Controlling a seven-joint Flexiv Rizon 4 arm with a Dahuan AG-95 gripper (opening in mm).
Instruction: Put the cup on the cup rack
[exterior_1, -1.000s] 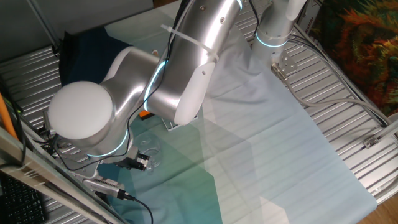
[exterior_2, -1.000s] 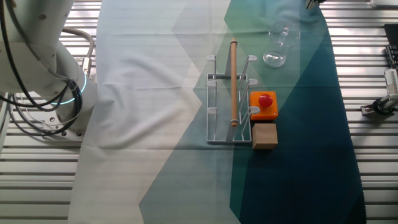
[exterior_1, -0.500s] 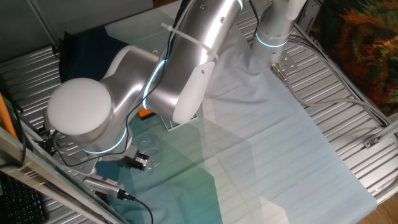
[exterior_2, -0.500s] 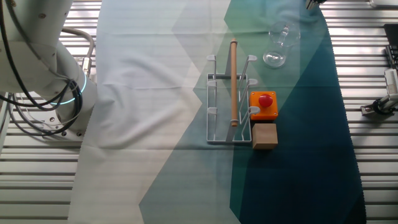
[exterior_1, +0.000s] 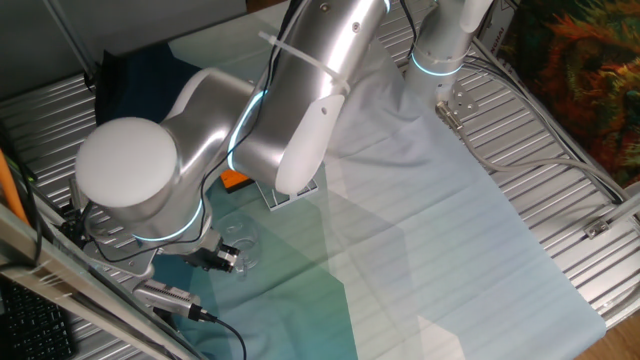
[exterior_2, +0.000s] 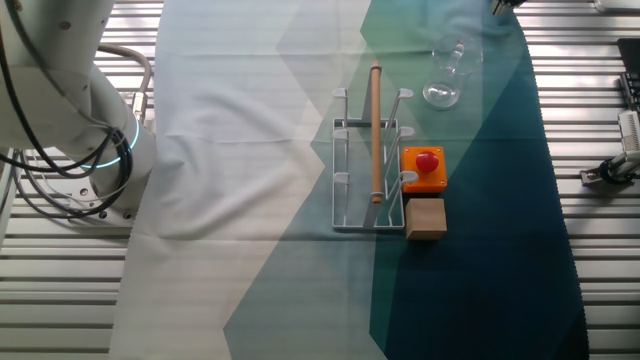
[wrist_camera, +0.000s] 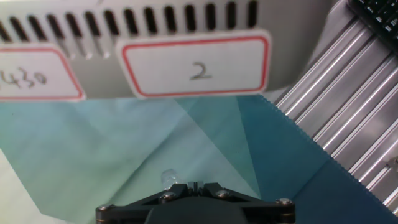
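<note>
The cup (exterior_2: 447, 75) is a clear glass mug that stands on the teal cloth beyond the cup rack (exterior_2: 368, 170). The cup also shows as a faint glassy shape (exterior_1: 241, 247) below the arm's big joint. The white cup rack has a wooden rod (exterior_2: 376, 130) lying along its top. In the hand view my gripper (wrist_camera: 194, 185) sits at the bottom edge, its dark fingertips pressed together with nothing between them. A small glint of glass (wrist_camera: 166, 177) lies just beyond the tips, to their left. The top edge cuts off most of the gripper in one fixed view.
An orange box with a red button (exterior_2: 424, 168) and a wooden block (exterior_2: 425, 218) stand against the rack's right side. A grey unit with a label reading "2" (wrist_camera: 196, 65) fills the top of the hand view. Ribbed metal table (wrist_camera: 348, 93) borders the cloth.
The arm's elbow and big joint have drifted slightly to the left in one fixed view. Cup, rack, box and block have not moved.
</note>
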